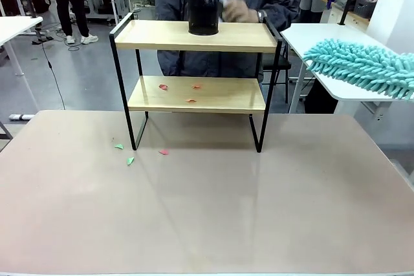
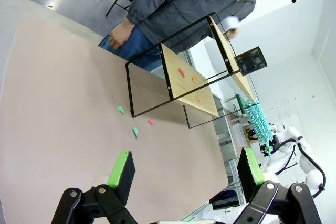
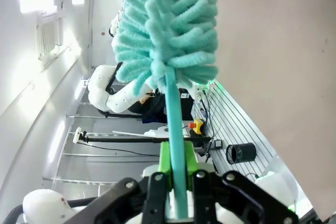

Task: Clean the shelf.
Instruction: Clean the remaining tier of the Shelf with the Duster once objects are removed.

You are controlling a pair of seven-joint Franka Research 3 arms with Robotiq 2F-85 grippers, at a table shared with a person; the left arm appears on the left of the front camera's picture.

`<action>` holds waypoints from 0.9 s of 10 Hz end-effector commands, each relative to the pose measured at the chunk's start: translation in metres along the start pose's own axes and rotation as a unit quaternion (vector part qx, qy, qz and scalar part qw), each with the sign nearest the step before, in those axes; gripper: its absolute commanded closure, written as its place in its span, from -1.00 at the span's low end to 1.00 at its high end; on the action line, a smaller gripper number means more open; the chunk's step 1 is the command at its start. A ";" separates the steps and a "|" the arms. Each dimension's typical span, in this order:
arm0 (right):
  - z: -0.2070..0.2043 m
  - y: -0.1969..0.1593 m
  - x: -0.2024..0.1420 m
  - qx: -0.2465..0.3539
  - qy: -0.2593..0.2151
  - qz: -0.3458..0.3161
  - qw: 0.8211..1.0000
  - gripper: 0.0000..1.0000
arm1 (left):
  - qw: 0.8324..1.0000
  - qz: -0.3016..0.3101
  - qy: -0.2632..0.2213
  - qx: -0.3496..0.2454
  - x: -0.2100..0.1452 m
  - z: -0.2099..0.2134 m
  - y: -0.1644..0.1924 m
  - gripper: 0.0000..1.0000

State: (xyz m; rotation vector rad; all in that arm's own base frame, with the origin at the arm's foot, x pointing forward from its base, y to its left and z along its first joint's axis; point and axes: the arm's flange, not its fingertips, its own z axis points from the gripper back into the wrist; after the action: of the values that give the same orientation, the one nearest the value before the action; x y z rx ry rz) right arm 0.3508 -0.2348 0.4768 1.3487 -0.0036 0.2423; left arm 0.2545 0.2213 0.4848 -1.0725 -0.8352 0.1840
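Observation:
The shelf (image 1: 194, 37) stands at the far middle of the table, two wooden boards in a black frame; it lies tilted in the left wrist view (image 2: 189, 82). A black mesh cup (image 1: 204, 11) sits on its top board, with a person's hand (image 1: 238, 10) right beside it. Small red scraps (image 1: 191, 101) lie on the lower board. Green and red scraps (image 1: 130, 160) lie on the table by the shelf's left leg. My left gripper (image 2: 184, 170) is open above the table. My right gripper (image 3: 176, 179) is shut on the handle of a teal duster (image 3: 165, 30), whose fluffy head (image 1: 365, 66) juts in at right.
The person stands close behind the shelf. White side tables (image 1: 323, 43) flank the far right and far left (image 1: 16, 27). The pinkish tabletop (image 1: 207, 205) stretches wide in front of the shelf. Other people and desks are farther back.

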 end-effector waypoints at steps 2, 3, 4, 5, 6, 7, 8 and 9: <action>-0.013 0.012 -0.020 -0.006 0.002 0.001 1.000 0.74 | 1.000 -0.011 -0.008 -0.011 0.000 -0.001 0.000 -1.00; -0.022 0.032 -0.048 -0.011 -0.019 0.025 0.999 0.74 | 1.000 -0.011 -0.008 -0.011 0.000 -0.001 0.000 -1.00; -0.035 0.051 -0.077 -0.029 -0.019 0.045 0.998 0.74 | 1.000 -0.011 -0.008 -0.011 0.000 -0.001 0.000 -1.00; -0.053 0.063 -0.098 -0.072 -0.004 0.058 0.996 0.74 | 1.000 -0.011 -0.008 -0.011 0.000 -0.001 0.000 -1.00; -0.072 0.069 -0.107 -0.097 0.008 0.068 0.993 0.74 | 1.000 -0.011 -0.008 -0.011 0.000 -0.001 0.000 -1.00; -0.098 0.073 -0.107 -0.123 0.030 0.084 0.988 0.74 | 1.000 -0.011 -0.008 -0.011 0.000 -0.001 0.000 -1.00; -0.127 0.078 -0.101 -0.165 0.022 0.096 0.981 0.74 | 1.000 -0.011 -0.008 -0.011 0.000 -0.001 0.000 -1.00; -0.163 0.081 -0.091 -0.192 0.035 0.108 0.975 0.74 | 1.000 -0.011 -0.008 -0.011 0.000 -0.001 0.000 -1.00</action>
State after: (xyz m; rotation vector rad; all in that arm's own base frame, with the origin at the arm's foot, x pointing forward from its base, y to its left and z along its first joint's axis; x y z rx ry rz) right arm 0.2206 -0.1107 0.5106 1.0029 -0.0934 0.4558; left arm 0.2550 0.2217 0.4850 -1.0721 -0.8345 0.1841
